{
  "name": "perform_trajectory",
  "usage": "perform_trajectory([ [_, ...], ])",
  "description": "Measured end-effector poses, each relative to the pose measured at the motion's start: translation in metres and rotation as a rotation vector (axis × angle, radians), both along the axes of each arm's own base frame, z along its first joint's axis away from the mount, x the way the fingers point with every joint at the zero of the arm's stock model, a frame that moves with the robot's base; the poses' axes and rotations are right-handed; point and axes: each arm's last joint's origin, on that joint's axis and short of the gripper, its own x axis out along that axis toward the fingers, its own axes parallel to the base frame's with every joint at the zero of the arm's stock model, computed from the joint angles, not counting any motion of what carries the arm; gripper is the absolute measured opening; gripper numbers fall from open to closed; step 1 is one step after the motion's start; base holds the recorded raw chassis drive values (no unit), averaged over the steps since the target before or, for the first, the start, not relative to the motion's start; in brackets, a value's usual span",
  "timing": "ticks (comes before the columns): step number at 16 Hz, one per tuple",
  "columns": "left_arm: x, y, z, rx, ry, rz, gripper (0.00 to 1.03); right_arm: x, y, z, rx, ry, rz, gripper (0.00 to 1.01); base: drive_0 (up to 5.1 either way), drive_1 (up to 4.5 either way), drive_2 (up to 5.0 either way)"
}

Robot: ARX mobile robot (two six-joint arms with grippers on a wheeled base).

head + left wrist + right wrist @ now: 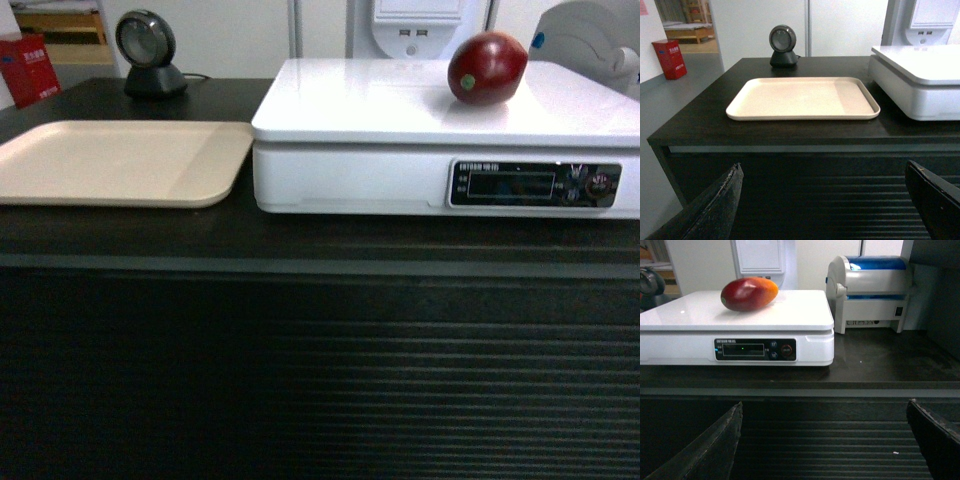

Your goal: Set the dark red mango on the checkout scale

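Black fingertips of the right gripper frame the bottom of its wrist view, spread wide and holding nothing; the left gripper shows the same wide, empty spread in its own view. Neither gripper appears in the head view.

From the right jaws, the dark red mango lies at about eleven o'clock, well apart, up on the white platform of the scale. It rests on its side, long axis running roughly nine to three across that view, with the paler yellowish end toward three. In the head view the mango sits toward the far right of the scale, itself on the checkout. The right arm looks the nearer; the left wrist view faces the beige tray and shows no fruit.

Counted: one mango, one scale, one tray, one round scanner, one printer with a blue roll cover.

Judging by how it lies, the placing looks done.
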Motion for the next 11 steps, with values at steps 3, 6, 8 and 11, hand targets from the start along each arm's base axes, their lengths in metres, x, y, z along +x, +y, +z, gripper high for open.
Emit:
perform_trajectory([
  [3,0.0,0.0,0.0,0.0,0.0,0.0,0.98,0.0,0.0,0.0,0.001,0.0,-0.001,0.98,0.0,0.0,0.0],
  [6,0.0,0.0,0.0,0.0,0.0,0.001,0.98,0.0,0.0,0.0,0.001,0.0,0.0,0.98,0.0,0.0,0.0],
  [8,0.0,0.0,0.0,0.0,0.0,0.001,0.98,0.0,0.0,0.0001,-0.001,-0.001,0.0,0.98,0.0,0.0,0.0],
  [11,0.0,0.0,0.0,0.0,0.0,0.0,0.98,0.0,0.0,0.0,0.0,0.0,0.0,0.98,0.0,0.0,0.0],
])
